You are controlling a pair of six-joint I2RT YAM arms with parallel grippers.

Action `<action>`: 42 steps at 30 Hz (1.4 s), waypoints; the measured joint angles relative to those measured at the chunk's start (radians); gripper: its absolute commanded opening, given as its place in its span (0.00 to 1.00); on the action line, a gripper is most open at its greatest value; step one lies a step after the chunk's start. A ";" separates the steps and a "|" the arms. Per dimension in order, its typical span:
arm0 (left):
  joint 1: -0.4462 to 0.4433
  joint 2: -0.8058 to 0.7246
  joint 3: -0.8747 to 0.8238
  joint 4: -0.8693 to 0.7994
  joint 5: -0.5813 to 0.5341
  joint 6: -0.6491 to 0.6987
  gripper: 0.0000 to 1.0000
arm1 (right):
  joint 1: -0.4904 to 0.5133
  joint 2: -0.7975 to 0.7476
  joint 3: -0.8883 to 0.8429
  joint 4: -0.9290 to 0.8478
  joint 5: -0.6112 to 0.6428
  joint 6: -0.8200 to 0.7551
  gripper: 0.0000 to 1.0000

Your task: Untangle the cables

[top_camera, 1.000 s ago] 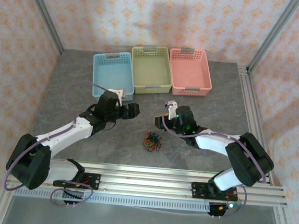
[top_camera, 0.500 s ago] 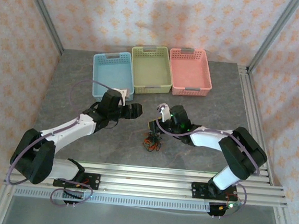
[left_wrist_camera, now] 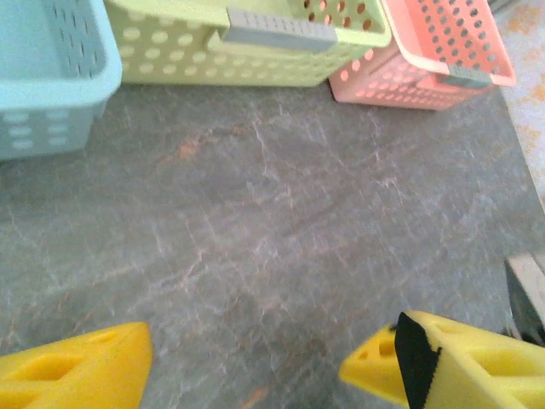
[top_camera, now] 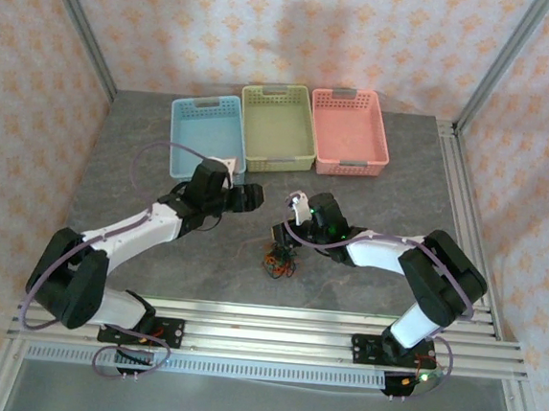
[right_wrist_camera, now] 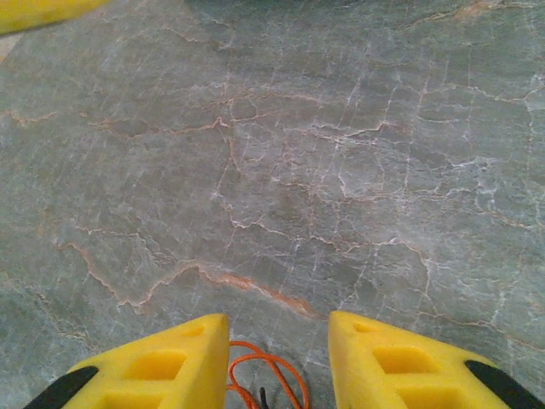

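**A:** From above, where are the cables lying?

**B:** The cables (top_camera: 279, 262) are sitting in one small red-orange and black clump on the grey table (top_camera: 143, 170), just under the tip of the right gripper (top_camera: 281, 235). From up here I cannot tell whether it is touching them.

**A:** And the left gripper?

**B:** The left gripper (top_camera: 246, 198) is hanging apart from the clump, beside the right one. Beyond it, the blue basket (top_camera: 206, 137), green basket (top_camera: 278, 126) and pink basket (top_camera: 351, 128) are standing in a row.

**A:** What is the left wrist camera giving?

**B:** The left gripper (left_wrist_camera: 255, 375) is standing wide open, with its yellow fingers (left_wrist_camera: 77, 371) far apart and bare table (left_wrist_camera: 255, 213) between them. Ahead of it, the blue basket (left_wrist_camera: 43, 77) is sitting to the left, the green basket (left_wrist_camera: 255, 51) straight on and the pink basket (left_wrist_camera: 426, 64) to the right.

**A:** And the right wrist?

**B:** The right gripper (right_wrist_camera: 277, 358) is standing partly open, with a much narrower gap. An orange cable loop (right_wrist_camera: 266, 360) is lying between its fingers (right_wrist_camera: 145, 366), unclamped, with a speck of black wire beside it. Bare table (right_wrist_camera: 298, 170) is stretching ahead of the fingertips.
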 measured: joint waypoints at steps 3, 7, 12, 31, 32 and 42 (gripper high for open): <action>-0.011 0.054 0.058 0.002 -0.024 -0.001 0.74 | 0.000 0.000 0.000 0.000 0.008 0.000 0.38; -0.025 0.087 0.058 0.013 -0.025 -0.007 0.71 | 0.000 0.000 0.000 0.000 0.019 0.000 0.38; -0.031 0.087 0.039 0.028 -0.024 -0.008 0.71 | 0.000 0.000 0.000 -0.002 0.018 -0.001 0.29; -0.031 0.087 0.036 0.066 -0.034 -0.012 0.71 | 0.019 0.021 0.044 -0.067 0.008 -0.034 0.15; -0.031 0.087 0.036 0.065 -0.035 -0.012 0.71 | 0.020 0.026 0.047 -0.069 0.006 -0.037 0.12; -0.031 0.115 0.036 0.064 -0.052 -0.014 0.71 | 0.029 0.053 0.071 -0.116 0.003 -0.057 0.00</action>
